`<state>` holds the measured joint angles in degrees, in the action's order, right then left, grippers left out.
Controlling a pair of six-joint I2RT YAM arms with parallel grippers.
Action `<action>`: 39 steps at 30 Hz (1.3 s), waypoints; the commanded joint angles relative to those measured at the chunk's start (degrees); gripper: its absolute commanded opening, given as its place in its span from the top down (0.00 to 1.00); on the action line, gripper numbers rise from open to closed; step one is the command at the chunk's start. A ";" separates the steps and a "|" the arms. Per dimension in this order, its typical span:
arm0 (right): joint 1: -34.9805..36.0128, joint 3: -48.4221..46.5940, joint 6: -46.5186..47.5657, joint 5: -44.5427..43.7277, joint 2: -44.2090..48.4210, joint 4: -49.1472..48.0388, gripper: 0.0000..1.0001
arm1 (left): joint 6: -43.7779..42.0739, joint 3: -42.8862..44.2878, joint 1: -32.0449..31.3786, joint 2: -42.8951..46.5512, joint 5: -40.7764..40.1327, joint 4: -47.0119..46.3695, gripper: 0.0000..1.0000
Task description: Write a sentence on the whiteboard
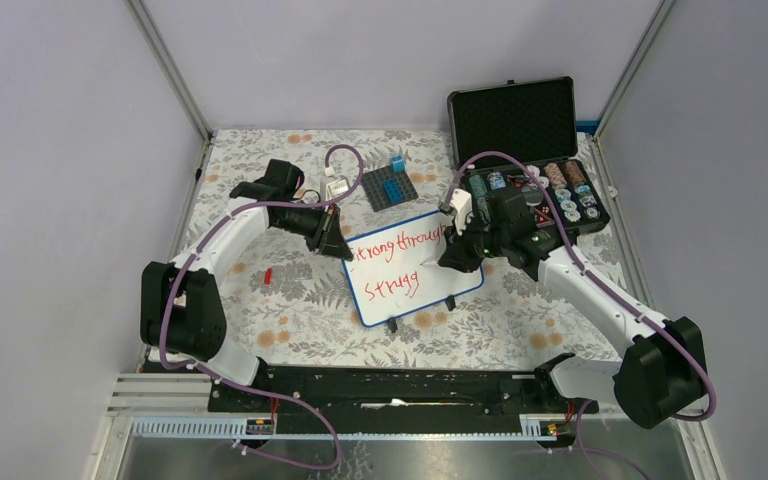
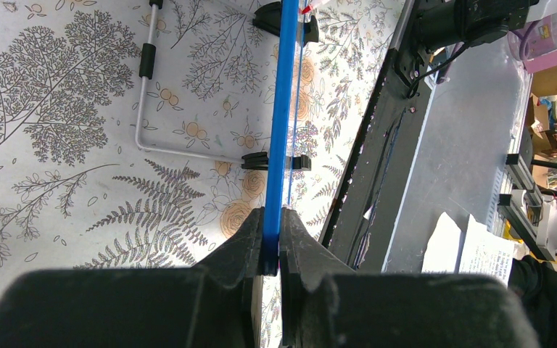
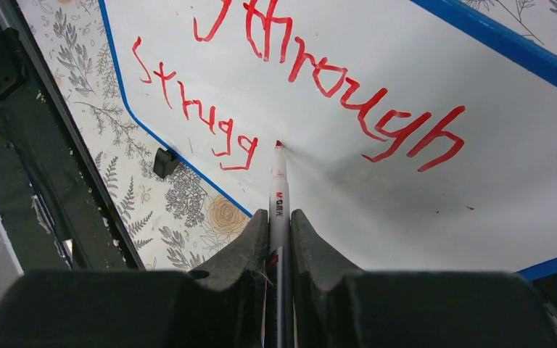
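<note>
- Table (image 1: 260, 300) under a floral cloth carries the scene, with both arms reaching in from its near edge.
- Black foam-lined case (image 1: 515, 120) stands open at the far right corner, its lower half packed with small round items.
- Whiteboard (image 1: 438, 278), blue-rimmed, sits near the middle of the table between the two arms. It reads "Strong through" on the top line and "Strugg" below, in red.
- Left tool (image 2: 272, 217) is clamped on the whiteboard's blue rim at its left edge.
- Right tool (image 3: 279, 217) is closed around a marker (image 3: 278, 181), whose red tip touches the board just beside the last "g" of the second line.
- Grey building plate (image 1: 391, 186) with a blue brick on it lies toward the far edge, beyond the whiteboard.
- Small red piece (image 1: 268, 274) lies toward the left edge, well apart from the board.
</note>
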<state>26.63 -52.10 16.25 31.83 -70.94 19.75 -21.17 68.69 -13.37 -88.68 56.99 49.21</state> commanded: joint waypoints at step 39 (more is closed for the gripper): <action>1.05 -0.21 4.85 -4.61 2.95 5.20 1.00 | -2.21 1.20 -0.52 -0.59 -3.73 -1.77 1.00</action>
<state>27.83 -48.90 20.38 28.82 -70.48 24.14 -21.17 68.69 -13.37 -88.68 56.99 49.21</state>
